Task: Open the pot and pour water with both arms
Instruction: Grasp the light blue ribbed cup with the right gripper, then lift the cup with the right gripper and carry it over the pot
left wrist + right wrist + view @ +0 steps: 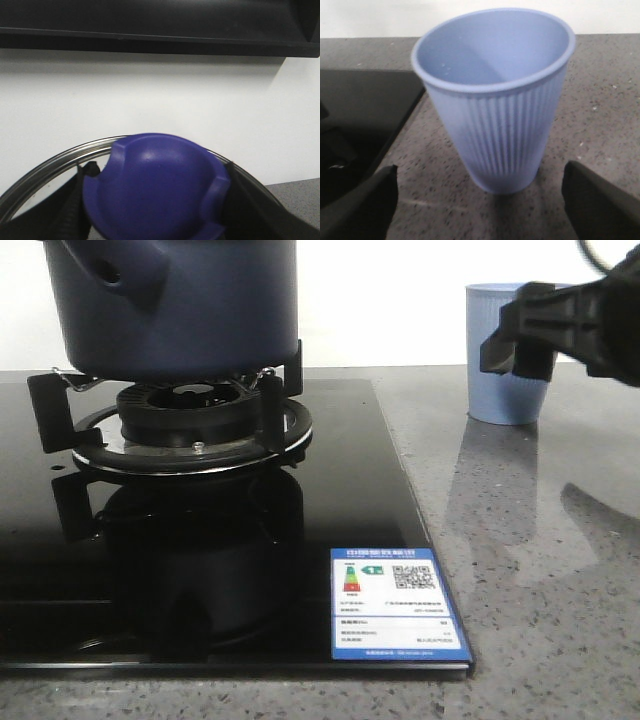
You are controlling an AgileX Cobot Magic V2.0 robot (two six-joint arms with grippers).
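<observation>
Speckled grey stone makes up the surface [540, 570], with a glossy black glass cooktop [200, 570] set into its left part. Nearest on the glass, at its front right corner, is a blue-and-white label [398, 606] with a code square. Behind it sits a round black burner [185, 405] ringed by a metal grate, and the pot [180, 305], dark navy with a stubby side handle pierced by a hole, stands on that grate; its top is cut off by the front view's edge.

To the right, on the stone, a light blue ribbed cup [495, 100] stands upright and looks empty. The right claw [525, 335] hangs in front of the cup, and in the right wrist view its two black fingers [357, 205] stand wide apart on either side of the cup without touching it.

In the left wrist view, the left claw [155, 200] is clamped on a rounded purple-blue knob [155, 190], with a curved metal rim [55, 165] around it. A white wall fills the background.
</observation>
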